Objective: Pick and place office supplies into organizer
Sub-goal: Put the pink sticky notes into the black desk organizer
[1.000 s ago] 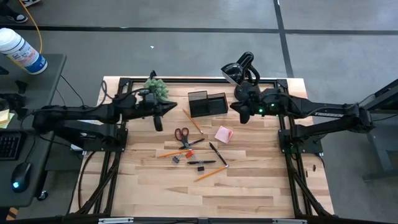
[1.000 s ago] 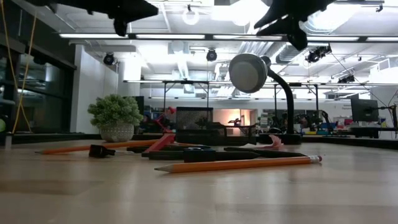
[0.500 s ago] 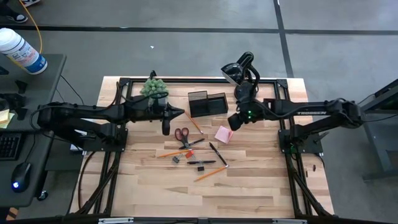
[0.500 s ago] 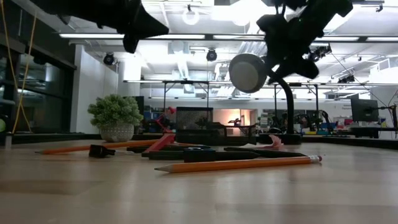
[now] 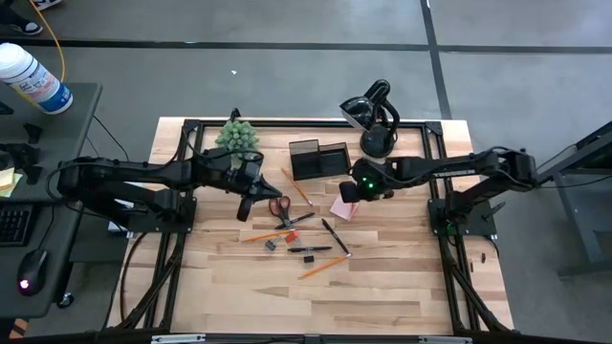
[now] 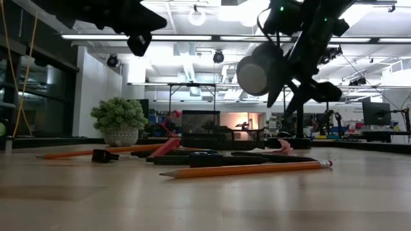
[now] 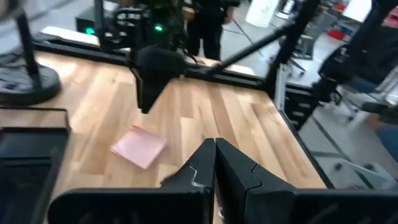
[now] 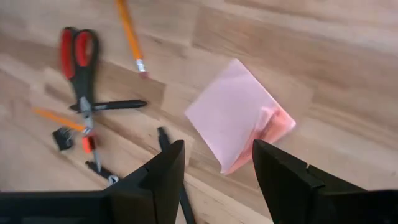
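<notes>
Pink pad (image 8: 239, 121) flat on table, near organizer (image 5: 319, 160), one corner curled. Right gripper (image 8: 216, 167) above it, fingers spread, empty: centre over pad, straddle opposite edges, descend square. Left gripper (image 7: 215, 163) closed, over scissors (image 5: 279, 206).

This is a robotics lab. A wooden bench (image 5: 382, 287) sits in a black metal frame (image 5: 287, 124) on a grey floor crossed by dark tape lines (image 5: 435, 57). At nine o'clock stands a desk with a keyboard (image 5: 11, 222) and mouse (image 5: 29, 272). Beyond the bench run exposed ceiling ducts (image 6: 192, 61), strip lights (image 6: 212, 36) and crowded workstations (monitors (image 6: 376, 113) included).
</notes>
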Robot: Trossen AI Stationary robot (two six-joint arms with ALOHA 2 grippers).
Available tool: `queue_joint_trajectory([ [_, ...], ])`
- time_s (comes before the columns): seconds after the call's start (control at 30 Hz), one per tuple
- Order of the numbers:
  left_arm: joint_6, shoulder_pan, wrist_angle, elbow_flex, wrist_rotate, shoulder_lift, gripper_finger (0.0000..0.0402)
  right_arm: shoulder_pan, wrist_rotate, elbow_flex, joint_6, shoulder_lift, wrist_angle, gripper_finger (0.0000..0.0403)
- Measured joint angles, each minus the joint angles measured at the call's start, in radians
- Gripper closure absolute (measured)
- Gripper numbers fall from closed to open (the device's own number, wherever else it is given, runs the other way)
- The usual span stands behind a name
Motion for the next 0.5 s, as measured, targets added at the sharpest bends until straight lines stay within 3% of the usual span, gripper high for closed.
queue_joint_trajectory([
  [0.3,0.048,0.0,-0.086,0.0,0.028,0.0,0.0401,0.05,-0.006,0.015,0.185,0.065,-0.042,0.0219],
  [0.5,0.096,0.0,-0.152,0.0,0.028,0.0,0.0401,0.095,0.096,0.216,0.201,0.153,-0.37,0.0219],
])
